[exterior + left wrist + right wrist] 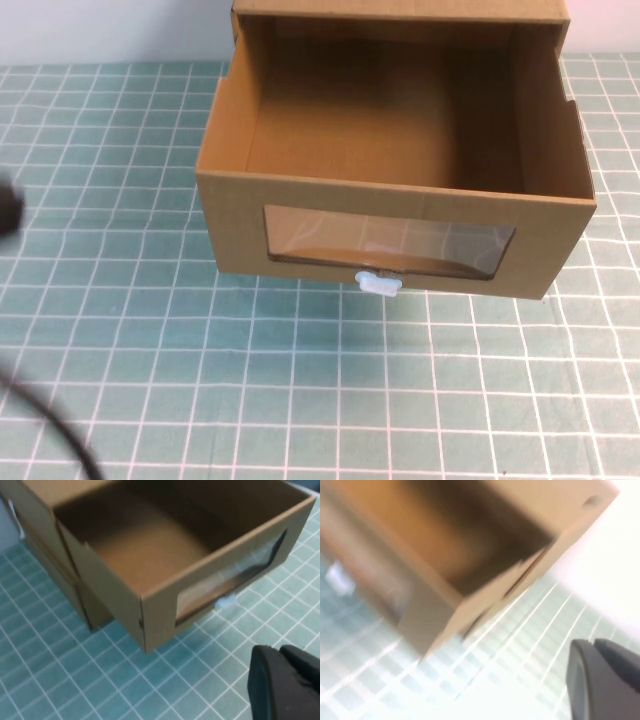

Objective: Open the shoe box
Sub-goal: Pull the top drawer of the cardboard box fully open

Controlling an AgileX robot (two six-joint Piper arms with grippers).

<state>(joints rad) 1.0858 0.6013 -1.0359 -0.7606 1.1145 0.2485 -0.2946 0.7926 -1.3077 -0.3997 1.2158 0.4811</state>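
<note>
The shoe box (395, 150) sits mid-desk (150, 380) with its drawer pulled out to the near side, so the opening looks done. Next, the arms just need to back off. The right tool (605, 680) is together and empty, off to the box's right. The left tool (285, 682) hangs near the box's left corner, not touching it. I cannot tell if it is apart or together.

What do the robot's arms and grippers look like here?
The left gripper, over the mat near the shoe box and its windowed front, is matt black with rounded, blocky edges. The right gripper, beside that box, looks dark grey and rounded. No markings show. The high view shows only a dark curved cable or arm part at left.
</note>
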